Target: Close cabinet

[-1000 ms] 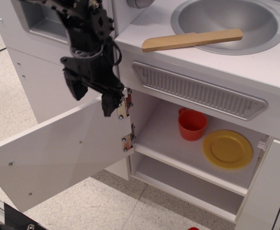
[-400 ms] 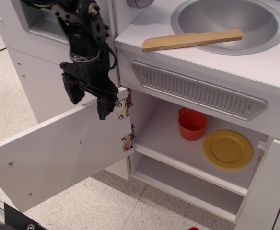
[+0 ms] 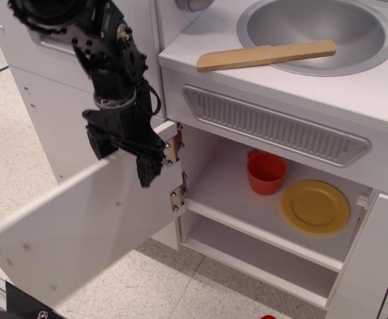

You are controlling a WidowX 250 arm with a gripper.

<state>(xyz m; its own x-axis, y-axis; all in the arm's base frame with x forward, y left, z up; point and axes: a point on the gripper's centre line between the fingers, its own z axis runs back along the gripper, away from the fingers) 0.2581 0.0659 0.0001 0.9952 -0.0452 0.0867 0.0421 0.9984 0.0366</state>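
The cabinet (image 3: 247,199) is a white compartment under the sink, open, with an inner shelf. Its wide white door (image 3: 81,226) swings out to the left on two metal hinges (image 3: 175,174). Its inner face shows and looks motion-blurred. No handle shows. My black gripper (image 3: 124,156) is open and straddles the door's top edge close to the hinges, one finger (image 3: 99,141) behind the door and one (image 3: 149,167) in front.
A red cup (image 3: 266,172) and a yellow plate (image 3: 315,207) sit on the shelf. A wooden slat (image 3: 267,55) lies across the metal sink (image 3: 317,30). Another white door panel (image 3: 370,266) stands at the right. Tiled floor lies below.
The gripper has moved down and slightly left onto the door's top edge. The door has begun to swing, its free end lower in the picture and blurred.
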